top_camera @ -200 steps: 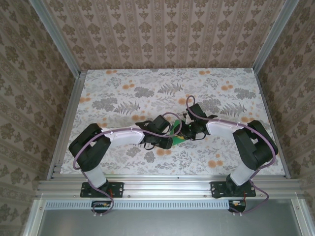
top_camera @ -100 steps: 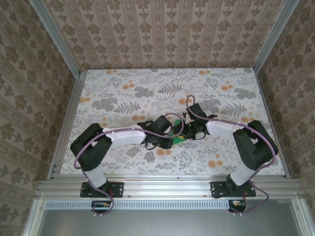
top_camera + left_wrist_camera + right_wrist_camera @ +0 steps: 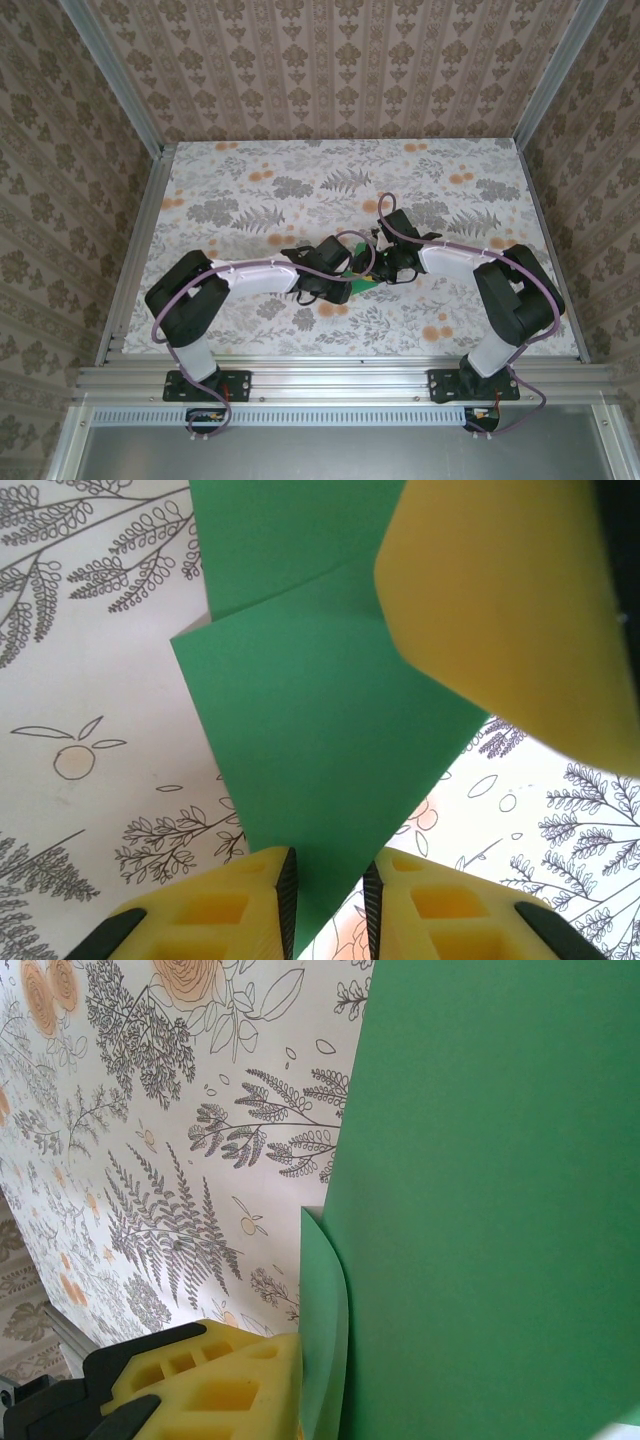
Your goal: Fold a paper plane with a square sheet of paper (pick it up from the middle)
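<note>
Left hand, jaws narrow, is straddling a corner of the bright green square paper sheet at desk centre; right hand's grip, can't tell. Looks mid-fold; next: pinch, crease squarely.

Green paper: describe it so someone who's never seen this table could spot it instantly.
Look at the floral-print table, at its middle where the two robot arms meet. At their yellow fingertips lies the green paper, a partly folded sheet. Its plain bright green stands out against the printed leaves and flowers.
</note>
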